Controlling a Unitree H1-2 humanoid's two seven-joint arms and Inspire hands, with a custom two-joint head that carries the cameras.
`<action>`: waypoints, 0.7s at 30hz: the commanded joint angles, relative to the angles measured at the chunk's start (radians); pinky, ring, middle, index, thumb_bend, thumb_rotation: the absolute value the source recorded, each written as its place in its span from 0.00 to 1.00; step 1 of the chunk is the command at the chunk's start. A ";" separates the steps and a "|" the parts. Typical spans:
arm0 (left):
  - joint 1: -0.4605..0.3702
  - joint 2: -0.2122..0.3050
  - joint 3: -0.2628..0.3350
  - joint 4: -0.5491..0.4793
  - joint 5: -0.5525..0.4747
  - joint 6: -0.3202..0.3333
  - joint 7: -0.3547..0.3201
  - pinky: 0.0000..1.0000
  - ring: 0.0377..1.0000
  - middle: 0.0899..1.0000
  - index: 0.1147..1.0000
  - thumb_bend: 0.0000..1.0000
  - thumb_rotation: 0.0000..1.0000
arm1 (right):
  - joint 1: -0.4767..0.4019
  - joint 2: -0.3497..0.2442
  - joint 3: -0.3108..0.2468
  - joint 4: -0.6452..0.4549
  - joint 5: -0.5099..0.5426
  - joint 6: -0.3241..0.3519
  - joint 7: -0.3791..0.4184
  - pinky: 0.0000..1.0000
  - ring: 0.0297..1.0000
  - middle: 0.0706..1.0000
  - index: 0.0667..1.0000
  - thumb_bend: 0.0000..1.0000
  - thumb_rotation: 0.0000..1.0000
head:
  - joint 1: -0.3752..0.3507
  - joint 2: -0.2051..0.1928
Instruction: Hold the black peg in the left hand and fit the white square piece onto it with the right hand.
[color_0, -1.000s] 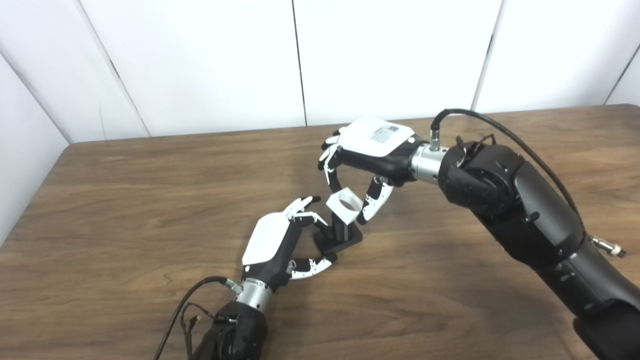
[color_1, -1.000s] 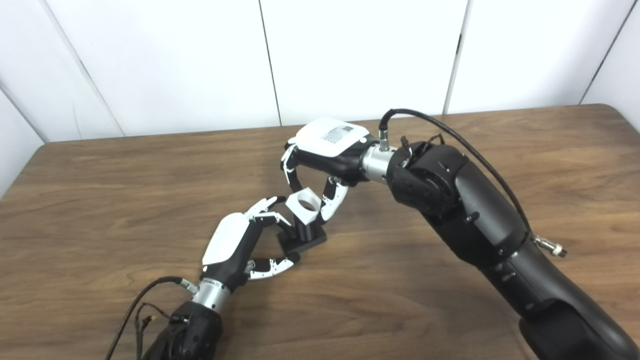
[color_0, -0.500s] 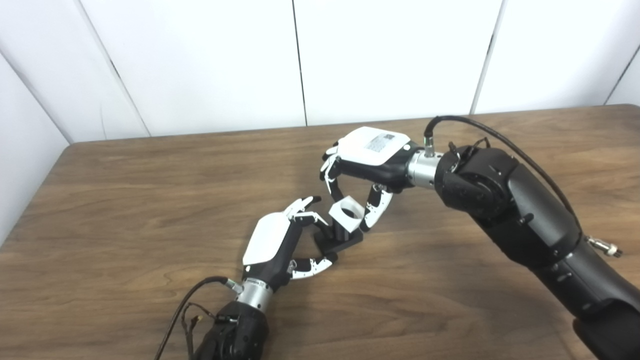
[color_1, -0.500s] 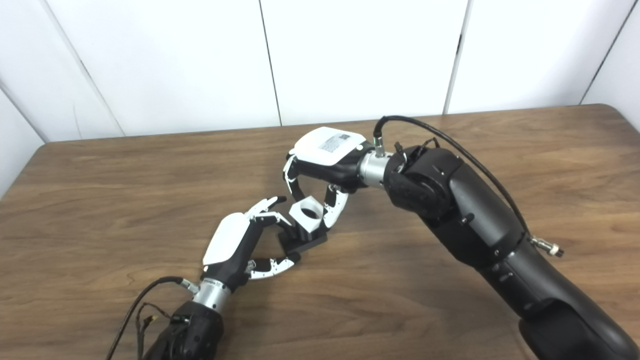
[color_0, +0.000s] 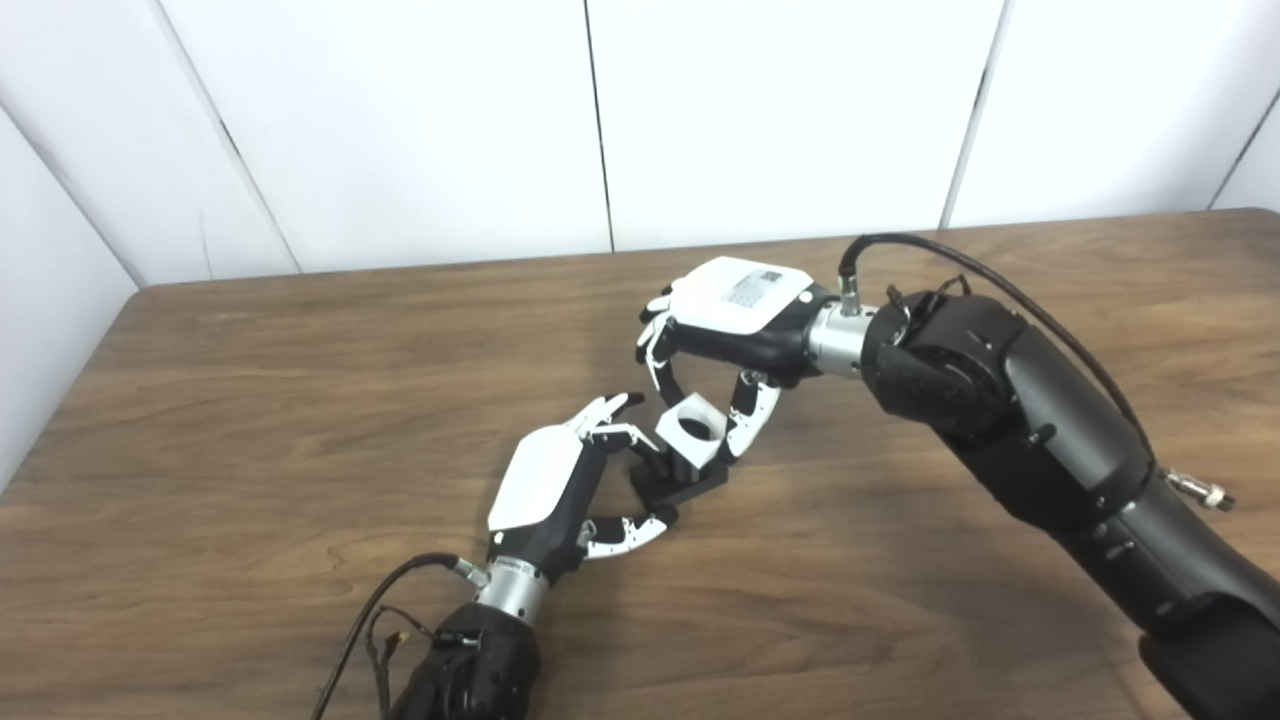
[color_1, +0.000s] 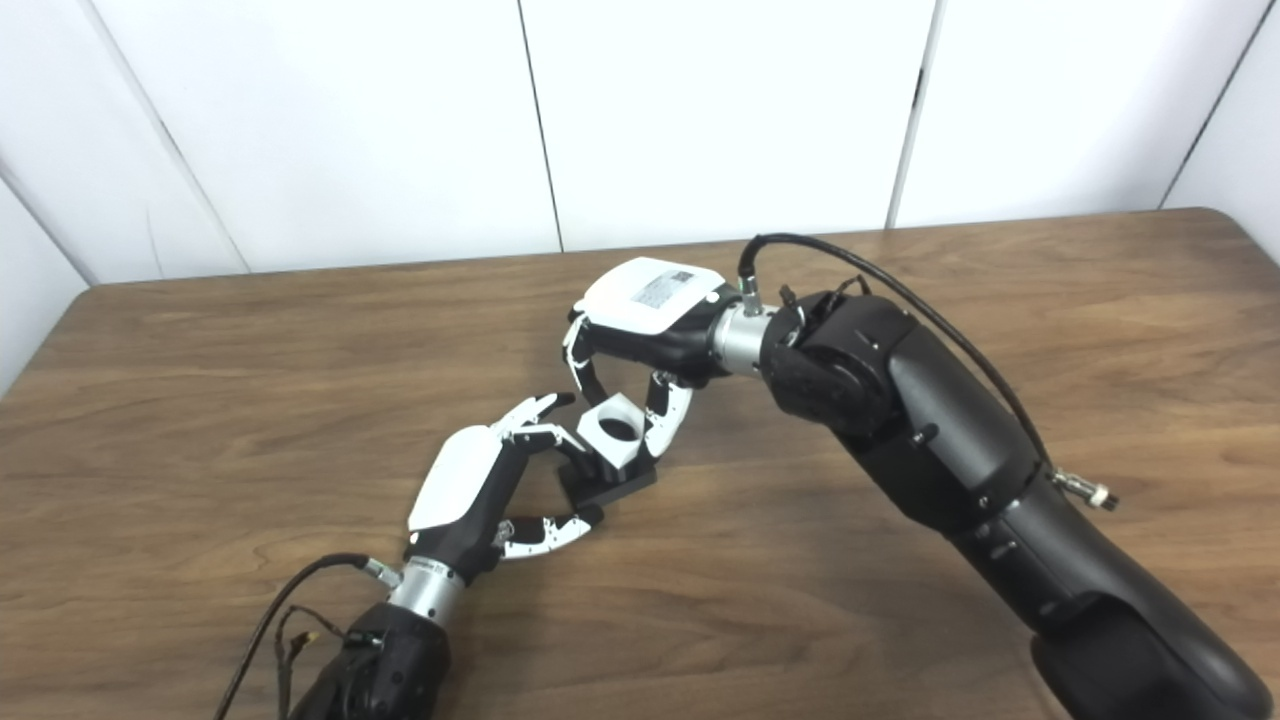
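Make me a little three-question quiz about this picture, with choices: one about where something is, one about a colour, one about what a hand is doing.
1. Where does the black peg stand?
A. on the wooden table
B. on a shelf
C. on the floor

2. What colour is the square piece with the round hole?
A. red
B. white
C. green

3. What is the right hand doing?
A. resting flat and empty
B. pointing at the wall
C. holding the square piece

Answers: 1 A, the peg's base sits on the wood by the left hand. 2 B, it is plainly white. 3 C, its fingers pinch the piece from both sides.
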 joint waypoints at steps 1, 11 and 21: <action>-0.004 -0.003 -0.011 -0.023 0.021 -0.002 0.000 0.87 0.92 0.90 0.42 0.52 0.07 | -0.053 0.009 -0.010 -0.005 -0.001 -0.010 -0.010 0.98 0.92 0.79 0.44 0.52 0.14 | 0.000 0.002; -0.011 -0.005 -0.017 -0.012 0.021 0.000 0.004 0.85 0.92 0.90 0.42 0.52 0.07 | -0.074 0.013 -0.018 0.004 -0.003 -0.009 -0.013 0.97 0.92 0.79 0.44 0.52 0.14 | 0.007 0.003; -0.010 -0.002 -0.014 -0.016 0.016 0.004 -0.002 0.86 0.93 0.90 0.42 0.52 0.06 | -0.080 0.014 -0.023 -0.001 -0.002 0.010 -0.001 0.98 0.92 0.79 0.44 0.52 0.14 | 0.002 0.003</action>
